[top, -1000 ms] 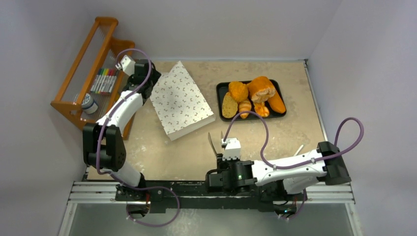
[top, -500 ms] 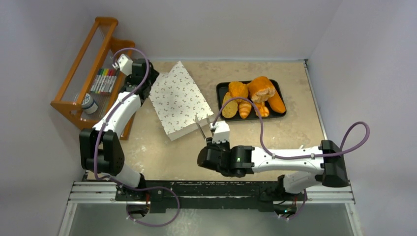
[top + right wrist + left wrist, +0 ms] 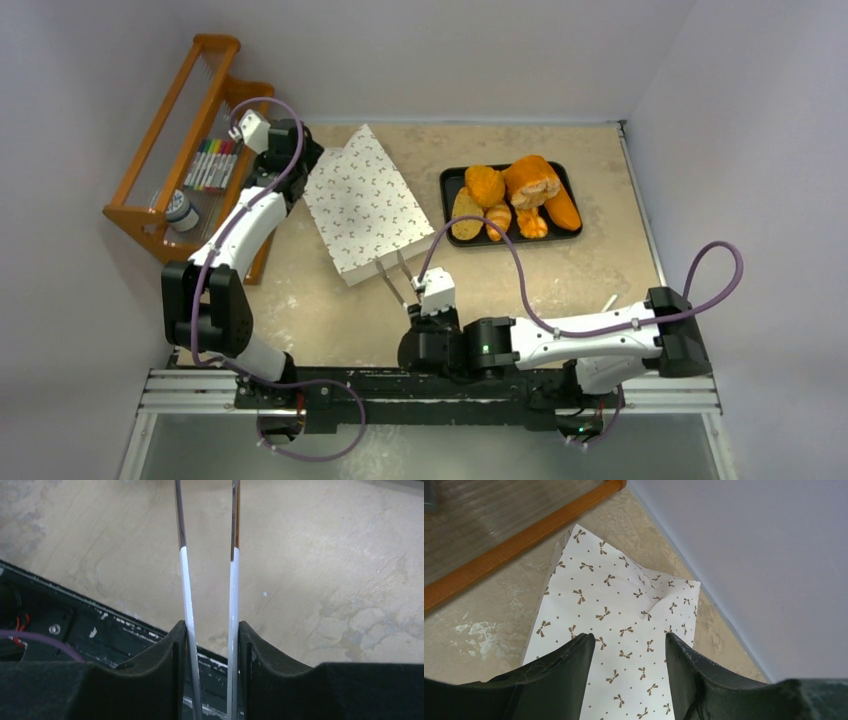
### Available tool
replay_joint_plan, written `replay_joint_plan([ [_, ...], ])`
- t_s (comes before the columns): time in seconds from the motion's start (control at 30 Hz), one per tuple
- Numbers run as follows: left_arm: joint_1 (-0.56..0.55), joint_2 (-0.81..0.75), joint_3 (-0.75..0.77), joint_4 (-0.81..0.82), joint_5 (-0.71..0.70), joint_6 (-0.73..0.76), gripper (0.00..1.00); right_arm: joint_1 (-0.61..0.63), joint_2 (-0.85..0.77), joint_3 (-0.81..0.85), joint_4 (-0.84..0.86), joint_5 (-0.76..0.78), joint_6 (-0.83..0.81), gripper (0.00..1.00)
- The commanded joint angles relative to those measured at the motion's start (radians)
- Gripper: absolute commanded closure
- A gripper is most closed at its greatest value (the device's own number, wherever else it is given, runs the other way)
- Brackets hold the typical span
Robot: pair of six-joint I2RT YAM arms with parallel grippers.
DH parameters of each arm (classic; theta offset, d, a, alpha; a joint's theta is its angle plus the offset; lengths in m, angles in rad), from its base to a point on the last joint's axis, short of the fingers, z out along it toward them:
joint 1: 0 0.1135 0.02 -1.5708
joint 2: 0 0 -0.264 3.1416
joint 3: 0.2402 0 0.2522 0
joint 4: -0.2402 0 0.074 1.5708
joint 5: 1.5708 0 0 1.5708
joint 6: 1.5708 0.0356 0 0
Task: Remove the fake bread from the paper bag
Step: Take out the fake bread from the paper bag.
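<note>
Steel-and-white tongs [image 3: 185, 590] pinched in the right claw [image 3: 210, 630], tips just short of the bow-printed white paper bag [image 3: 368, 205]; the left claw [image 3: 629, 645] spread over its far corner. Right of the tips, orange toy bread [image 3: 530, 182], likely light and slick, fills a black tray [image 3: 449, 182]: grip mid-loaf.

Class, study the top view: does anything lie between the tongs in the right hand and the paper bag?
Nothing visible does: the tongs in the right hand point at the paper bag's near edge, tips at or just short of it.
</note>
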Motion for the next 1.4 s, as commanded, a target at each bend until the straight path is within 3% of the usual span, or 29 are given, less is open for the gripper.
replay_joint_plan([
  [0.0,-0.007,-0.026,0.015,0.039,-0.008,0.017,0.45,0.046,0.011,-0.002,-0.081,0.045,0.118,0.68],
  [0.27,-0.007,-0.024,-0.001,0.051,-0.008,0.015,0.45,0.034,0.034,-0.029,-0.034,0.001,0.077,0.69],
  [0.73,-0.007,-0.017,0.005,0.053,-0.004,0.013,0.45,-0.222,0.048,-0.069,0.32,-0.074,-0.302,0.69],
  [1.37,-0.007,-0.019,0.061,0.009,-0.02,0.039,0.45,-0.324,0.108,0.102,0.499,-0.073,-0.623,0.69],
])
